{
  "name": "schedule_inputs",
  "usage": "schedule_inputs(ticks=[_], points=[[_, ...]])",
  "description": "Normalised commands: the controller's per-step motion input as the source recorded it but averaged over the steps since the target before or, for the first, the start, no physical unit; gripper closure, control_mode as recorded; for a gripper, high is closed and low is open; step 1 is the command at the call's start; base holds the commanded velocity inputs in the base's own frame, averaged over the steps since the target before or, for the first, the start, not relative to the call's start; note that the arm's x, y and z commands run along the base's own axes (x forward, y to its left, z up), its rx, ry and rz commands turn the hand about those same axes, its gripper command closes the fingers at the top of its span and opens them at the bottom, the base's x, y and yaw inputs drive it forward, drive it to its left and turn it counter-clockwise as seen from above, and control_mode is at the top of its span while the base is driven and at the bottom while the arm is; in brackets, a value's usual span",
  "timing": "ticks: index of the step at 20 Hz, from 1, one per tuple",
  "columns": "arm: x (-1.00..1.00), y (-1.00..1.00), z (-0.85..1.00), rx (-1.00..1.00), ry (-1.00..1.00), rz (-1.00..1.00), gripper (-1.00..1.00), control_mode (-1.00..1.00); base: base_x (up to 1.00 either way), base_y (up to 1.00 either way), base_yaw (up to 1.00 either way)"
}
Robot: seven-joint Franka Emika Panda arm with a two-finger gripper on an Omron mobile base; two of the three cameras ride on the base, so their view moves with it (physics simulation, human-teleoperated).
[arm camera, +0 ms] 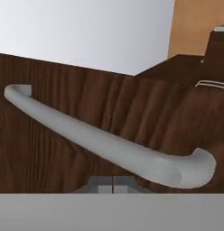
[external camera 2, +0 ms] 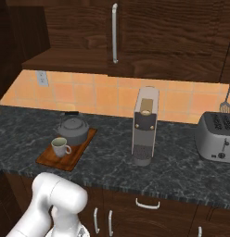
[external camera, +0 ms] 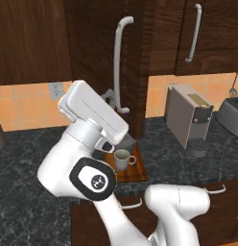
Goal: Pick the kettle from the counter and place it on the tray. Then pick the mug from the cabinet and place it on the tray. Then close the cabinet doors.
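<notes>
The grey kettle (external camera 2: 73, 129) and the off-white mug (external camera 2: 60, 146) both stand on the reddish-brown tray (external camera 2: 80, 149) on the dark counter (external camera 2: 107, 162). In the left base view the mug (external camera: 122, 158) sits on the tray (external camera: 138, 169) and my arm hides most of the kettle (external camera: 129, 142). One cabinet door (external camera: 92, 43) is swung out, its long grey handle (external camera: 118, 62) facing me. My gripper (external camera: 110, 97) is shut and empty, close to that door (arm camera: 64, 149) just under the handle (arm camera: 109, 146). The cabinet (external camera 2: 66, 58) shows its shelf; the other door (external camera 2: 149, 37) is closed.
A boxy grey coffee machine (external camera 2: 144, 125) stands right of the tray, a toaster (external camera 2: 216, 136) further right, and a spatula (external camera 2: 226, 104) hangs on the tiled wall. A wall socket (external camera: 55, 90) lies left of the open door. Drawers with pale handles (external camera 2: 147, 203) run below the counter.
</notes>
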Motion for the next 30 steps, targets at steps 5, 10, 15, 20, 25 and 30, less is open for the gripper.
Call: schedule_inputs(ticks=[5, 10, 15, 20, 25, 30], points=[[0.22, -1.00, 0.28, 0.07, -0.05, -0.03, 1.00, -1.00, 0.00, 0.00, 0.00], [0.44, -1.00, 0.21, 0.09, -0.01, 0.00, 1.00, -1.00, 0.00, 0.00, 0.00], [0.71, -0.91, 0.13, 0.10, 0.00, 0.00, 1.00, -1.00, 0.00, 0.00, 0.00], [0.64, -0.55, 0.04, 0.05, 0.08, 0.14, 1.00, -1.00, 0.00, 0.00, 0.00], [0.71, -0.22, 0.00, 0.00, 0.25, 0.24, 1.00, -1.00, 0.00, 0.00, 0.00], [0.66, 0.00, -0.08, 0.00, 0.40, 0.26, 1.00, -1.00, 0.00, 0.00, 0.00]])
